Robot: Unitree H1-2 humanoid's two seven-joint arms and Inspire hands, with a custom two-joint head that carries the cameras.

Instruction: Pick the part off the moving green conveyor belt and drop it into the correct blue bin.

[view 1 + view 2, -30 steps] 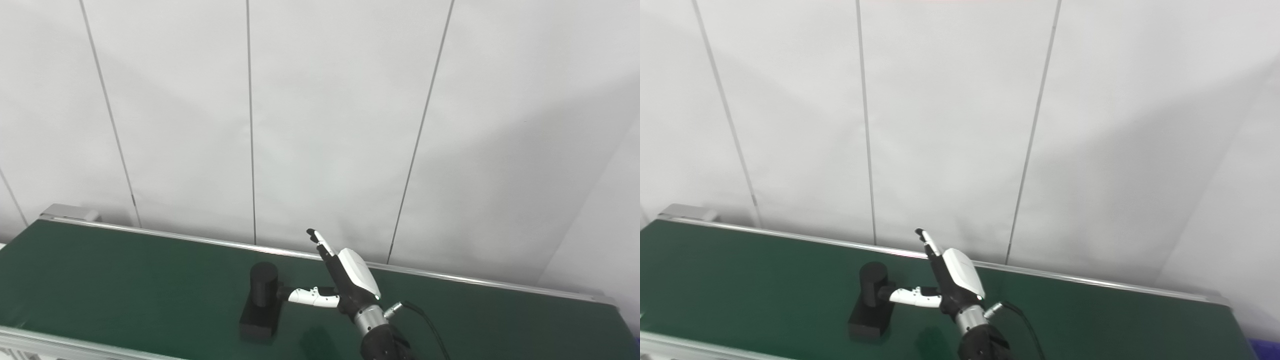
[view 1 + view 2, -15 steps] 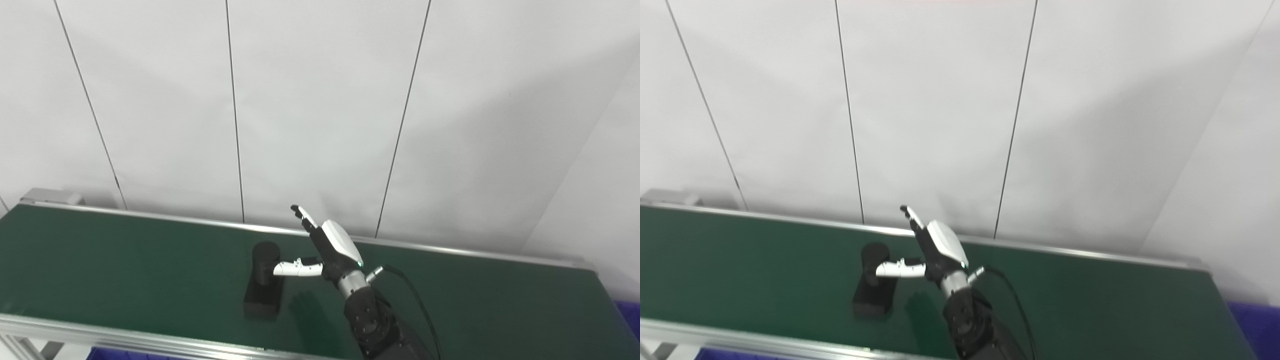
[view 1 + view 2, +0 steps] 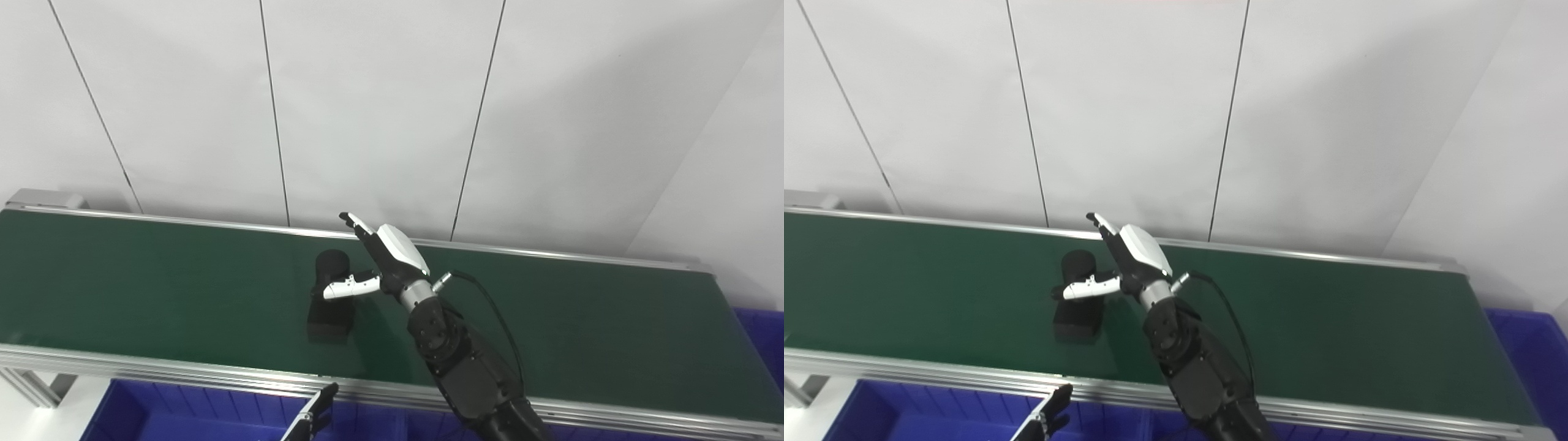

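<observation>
Left eye view: the black part stands on the green conveyor belt; the right hand is spread beside it, thumb across its front, grasping nothing. Right eye view: only the left hand's fingertips show above a blue bin; its state is unclear.

Left robot hand cut by bottom edge, state unclear; blue bin mostly off-frame.
</observation>
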